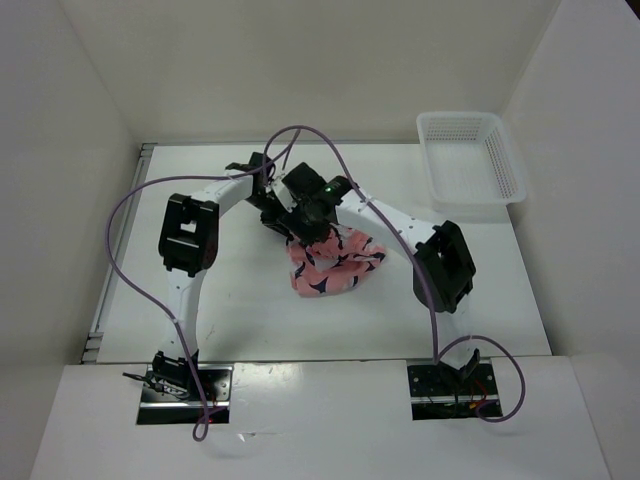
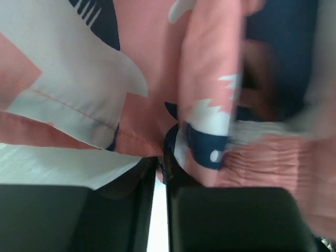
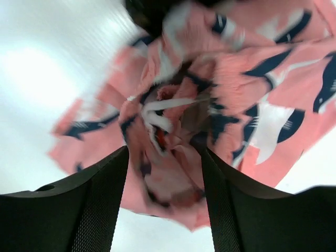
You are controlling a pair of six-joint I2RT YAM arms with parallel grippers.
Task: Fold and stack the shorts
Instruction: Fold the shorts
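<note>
The shorts [image 1: 335, 265] lie crumpled in a heap on the white table, salmon-pink with navy-and-white fish shapes. Both grippers meet over the heap's far left edge. My left gripper [image 1: 282, 222] is shut; in the left wrist view its jaws [image 2: 161, 165] stand nearly together and pinch a fold of the shorts [image 2: 205, 105] at their tips. My right gripper [image 1: 312, 233] is open; in the right wrist view its fingers [image 3: 165, 152] stand wide apart on either side of a bunched part of the shorts [image 3: 173, 157], just above it.
A white mesh basket [image 1: 460, 118] stands at the far right corner of the table. White walls close in the back and both sides. Purple cables loop over both arms.
</note>
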